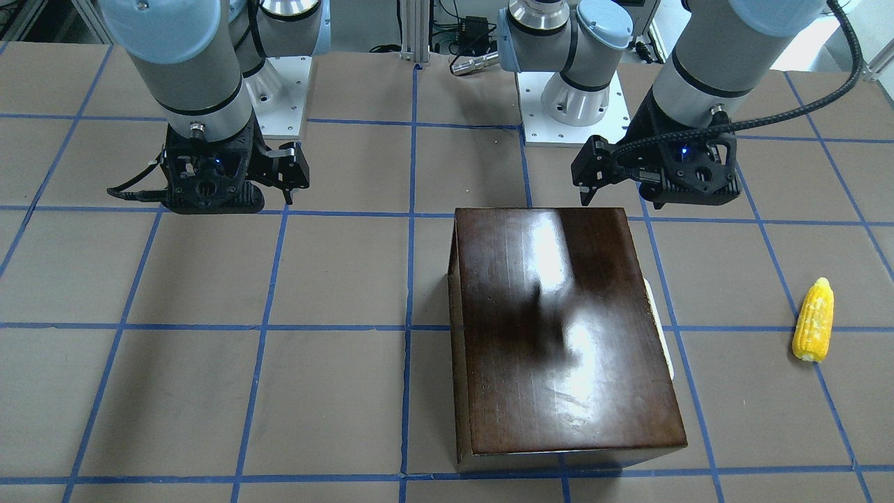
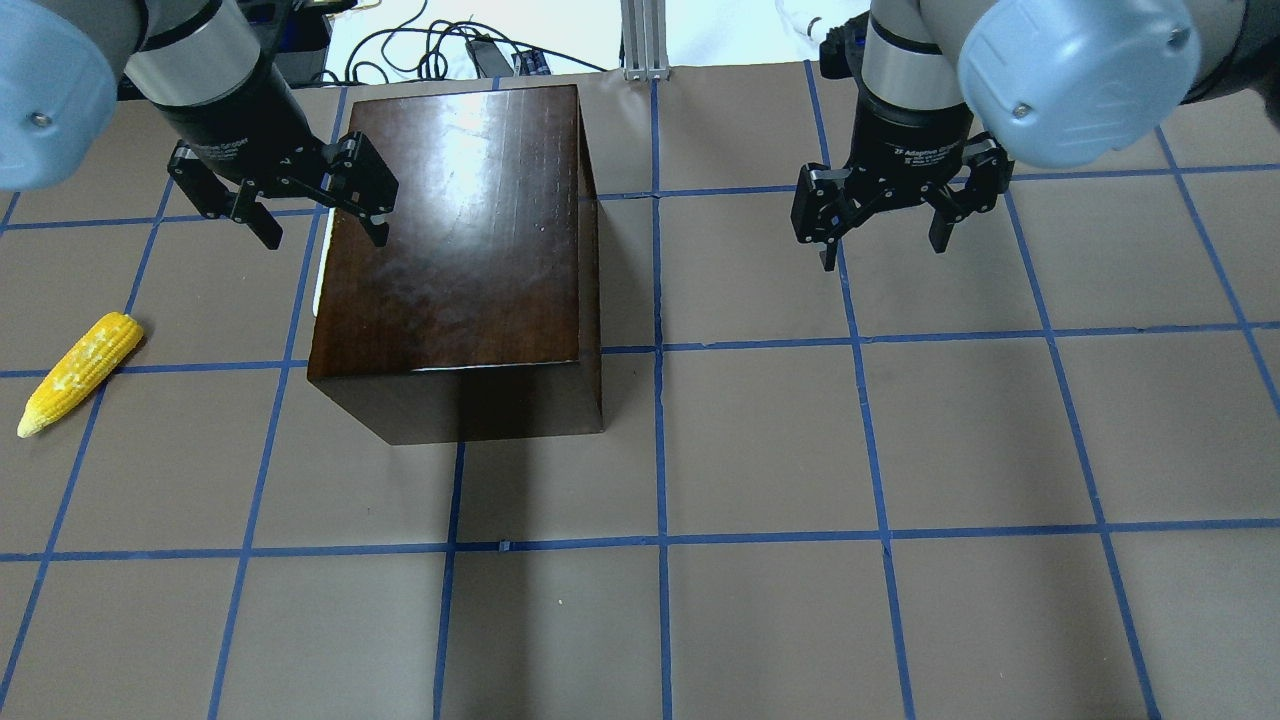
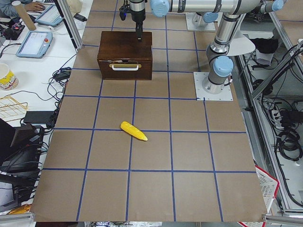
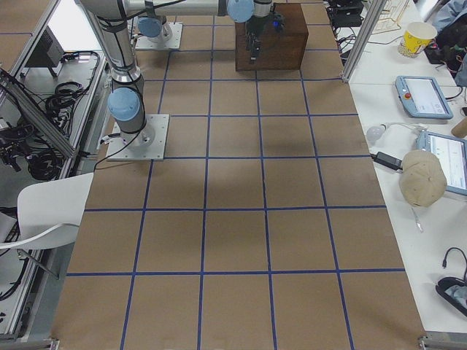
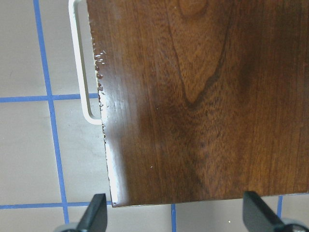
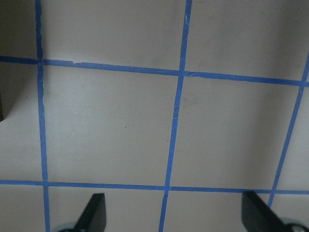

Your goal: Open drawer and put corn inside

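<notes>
The glossy dark-brown box (image 2: 460, 260) stands left of the table's centre. Its drawer (image 3: 125, 61) is shut, and its front with a white handle (image 3: 125, 67) faces the robot's left. The handle also shows in the left wrist view (image 5: 79, 63). The yellow corn (image 2: 80, 372) lies on the table left of the box, apart from it; it also shows in the front-facing view (image 1: 814, 320). My left gripper (image 2: 320, 232) is open and empty, hovering above the box's top at the handle-side edge. My right gripper (image 2: 882, 245) is open and empty above bare table, right of the box.
The table is brown paper with a blue tape grid (image 2: 660, 540). Two white arm base plates (image 1: 573, 105) (image 1: 279, 91) sit at the robot's side. Desks with tablets and cables (image 3: 38, 42) flank the table's far side.
</notes>
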### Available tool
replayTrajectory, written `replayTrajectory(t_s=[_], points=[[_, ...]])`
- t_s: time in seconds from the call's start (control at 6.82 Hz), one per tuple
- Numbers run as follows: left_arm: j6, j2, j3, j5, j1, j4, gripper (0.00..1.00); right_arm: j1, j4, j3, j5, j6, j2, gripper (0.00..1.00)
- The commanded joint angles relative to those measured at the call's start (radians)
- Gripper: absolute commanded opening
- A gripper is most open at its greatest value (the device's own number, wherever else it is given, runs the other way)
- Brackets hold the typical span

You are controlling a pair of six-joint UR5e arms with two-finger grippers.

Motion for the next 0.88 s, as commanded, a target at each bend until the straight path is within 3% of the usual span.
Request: replayTrajectory(t_s=[0.0,0.73], points=[[0.000,-0.002,0.003,-0.002,0.005,0.001,1.00,0.000,0.000,0.000,-0.001,0.000,0.000,1.00],[0.000,-0.031,0.013,-0.002,0.043,0.027,1.00,0.000,0.000,0.000,-0.001,-0.001,0.000,1.00]])
